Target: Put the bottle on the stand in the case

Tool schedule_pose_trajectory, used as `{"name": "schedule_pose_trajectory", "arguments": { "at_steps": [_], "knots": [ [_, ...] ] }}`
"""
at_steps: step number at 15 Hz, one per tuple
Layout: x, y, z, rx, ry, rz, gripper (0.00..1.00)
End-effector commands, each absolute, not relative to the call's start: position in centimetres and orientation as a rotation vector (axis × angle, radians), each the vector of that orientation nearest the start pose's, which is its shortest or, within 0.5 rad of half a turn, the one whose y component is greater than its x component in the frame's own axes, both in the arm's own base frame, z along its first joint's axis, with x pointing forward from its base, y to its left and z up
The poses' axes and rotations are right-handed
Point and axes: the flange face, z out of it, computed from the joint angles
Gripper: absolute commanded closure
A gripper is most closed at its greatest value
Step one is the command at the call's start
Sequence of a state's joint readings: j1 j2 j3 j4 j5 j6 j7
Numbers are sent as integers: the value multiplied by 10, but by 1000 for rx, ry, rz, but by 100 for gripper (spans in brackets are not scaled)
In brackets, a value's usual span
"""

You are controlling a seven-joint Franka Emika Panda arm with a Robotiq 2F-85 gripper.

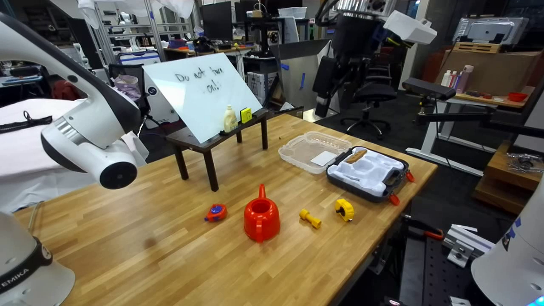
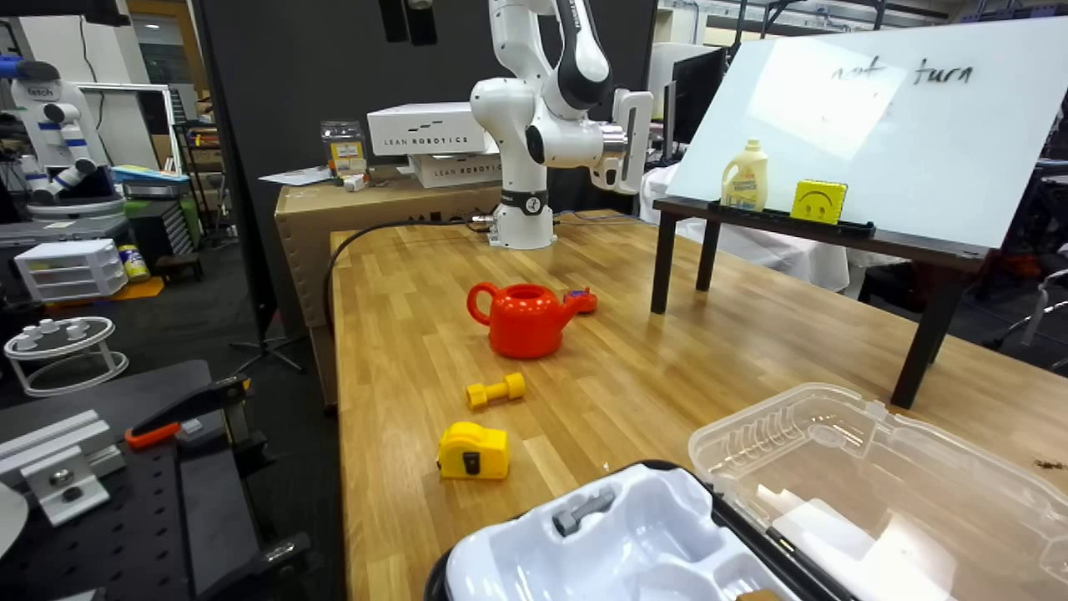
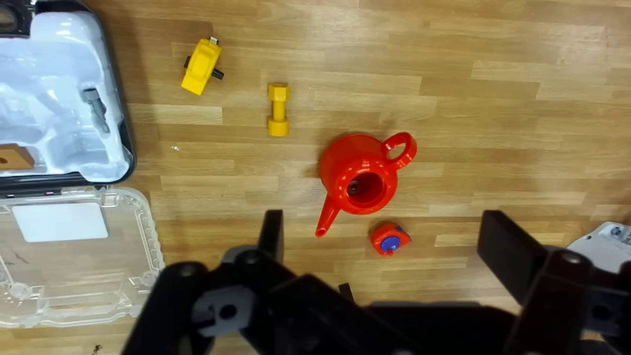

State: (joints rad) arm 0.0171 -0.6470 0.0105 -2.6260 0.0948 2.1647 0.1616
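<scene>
A pale yellow bottle (image 1: 230,119) stands upright on the ledge of a dark stand (image 1: 193,143), in front of a tilted whiteboard. The bottle (image 2: 747,179) and stand (image 2: 897,246) show in both exterior views; the bottle is out of the wrist view. The case (image 1: 365,170) lies open, with a white moulded insert holding a brown block and a grey bolt. The case (image 3: 54,98) is at the left of the wrist view and at the bottom in an exterior view (image 2: 617,534). My gripper (image 1: 323,104) hangs high above the table. In the wrist view its fingers (image 3: 384,229) are wide apart and empty.
A red teapot (image 1: 262,221), a red-blue toy tape measure (image 1: 216,212), a yellow dumbbell-shaped piece (image 1: 310,218) and a yellow tape measure (image 1: 344,209) lie on the table. A yellow sponge (image 2: 818,202) stands beside the bottle. Another white arm (image 2: 526,150) stands at the table's far end.
</scene>
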Motion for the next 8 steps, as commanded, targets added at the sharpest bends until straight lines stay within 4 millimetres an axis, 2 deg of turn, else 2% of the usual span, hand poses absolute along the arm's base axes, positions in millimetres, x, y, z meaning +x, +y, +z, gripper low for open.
{"name": "schedule_pose_trajectory", "arguments": {
  "at_steps": [1,7,8],
  "knots": [
    [389,12,463,-3042,324,-239,0],
    [431,17,446,-3045,470,-100,0],
    [416,17,447,-3033,411,-147,0]
  ]
}}
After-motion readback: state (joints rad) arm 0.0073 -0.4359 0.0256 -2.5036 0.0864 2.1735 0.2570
